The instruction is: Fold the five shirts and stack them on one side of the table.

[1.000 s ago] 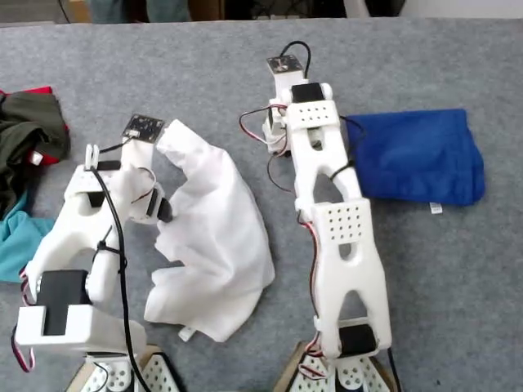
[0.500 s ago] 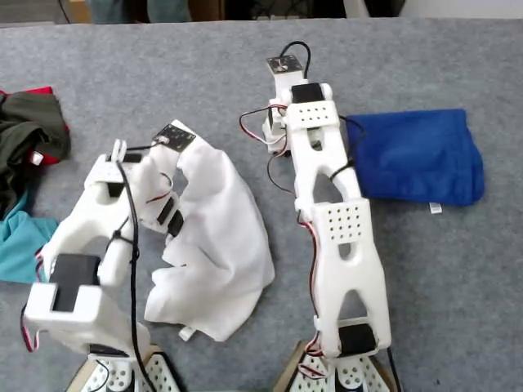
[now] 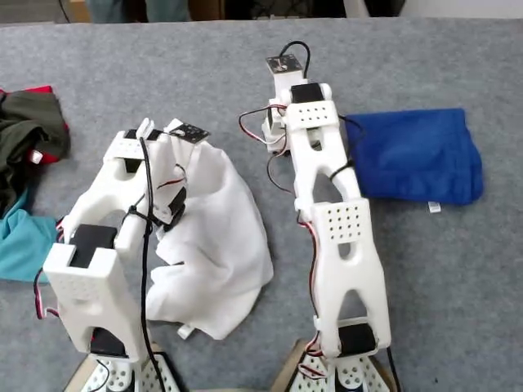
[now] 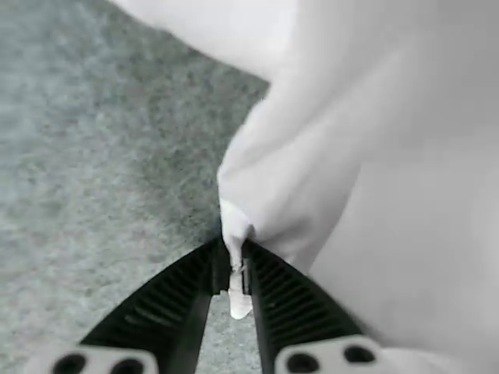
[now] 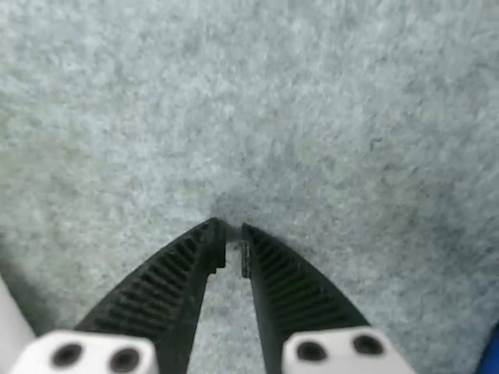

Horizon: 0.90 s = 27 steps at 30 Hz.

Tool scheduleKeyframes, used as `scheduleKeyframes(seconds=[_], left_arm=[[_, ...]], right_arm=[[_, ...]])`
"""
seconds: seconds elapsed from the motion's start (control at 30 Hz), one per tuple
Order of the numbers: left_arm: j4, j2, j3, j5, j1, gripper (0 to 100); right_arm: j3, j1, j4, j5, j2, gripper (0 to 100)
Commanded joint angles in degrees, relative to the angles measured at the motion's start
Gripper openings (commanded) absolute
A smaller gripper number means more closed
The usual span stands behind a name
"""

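Left tool (image 4: 231, 261) clamped on a white shirt (image 3: 221, 237) edge — shirt lies crumpled on the worktop (image 3: 122, 73). Right tool (image 5: 231, 243) closed, empty. Blue shirt (image 3: 417, 155) folded — well apart, right side.

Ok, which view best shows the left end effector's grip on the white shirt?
The left wrist view: the left end effector is shut on a fold of the white shirt, seen close. The high view gives the shirt's whole spread, but the left arm covers the pinch. The right wrist view faces grey table.
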Motion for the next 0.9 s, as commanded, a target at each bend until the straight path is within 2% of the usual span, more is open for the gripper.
scheduleKeyframes(seconds=[0.0, 0.13, 0.23, 0.37, 0.5, 0.6, 0.67, 0.77, 0.87], left_arm=[[0.3, -5.5, -4.1, 1.0, -7.2, 3], [4.0, -15.1, -8.7, 0.2, -16.1, 3], [7.1, -19.8, -12.2, -6.3, -24.6, 3], [12.1, -21.0, -16.4, -11.9, -33.1, 3], [18.1, -21.0, -19.4, -16.4, -41.0, 3], [21.5, -21.0, -20.4, -18.6, -45.8, 3], [22.4, -21.0, -20.3, -20.5, -48.7, 3], [23.0, -21.5, -20.4, -23.1, -51.8, 3], [23.0, -21.5, -21.8, -24.6, -55.0, 3]], right_arm=[[-2.2, 0.4, -0.4, -0.4, 0.2, 6.4], [-2.4, 0.2, 1.4, 0.0, -0.1, 6.6], [-6.2, -2.0, 5.0, 0.4, -0.2, 6.7], [-14.4, -8.4, 10.4, 3.8, 0.1, 7.3], [-17.2, -16.9, 14.2, 4.0, 0.2, 18.8], [-15.3, -21.7, 11.4, 4.0, 1.3, 28.9], [-13.8, -23.4, 9.5, 4.0, 3.1, 32.2], [-13.8, -23.9, 10.8, 4.0, 5.8, 29.6], [-16.5, -24.4, 15.6, 4.4, 6.2, 20.3]])
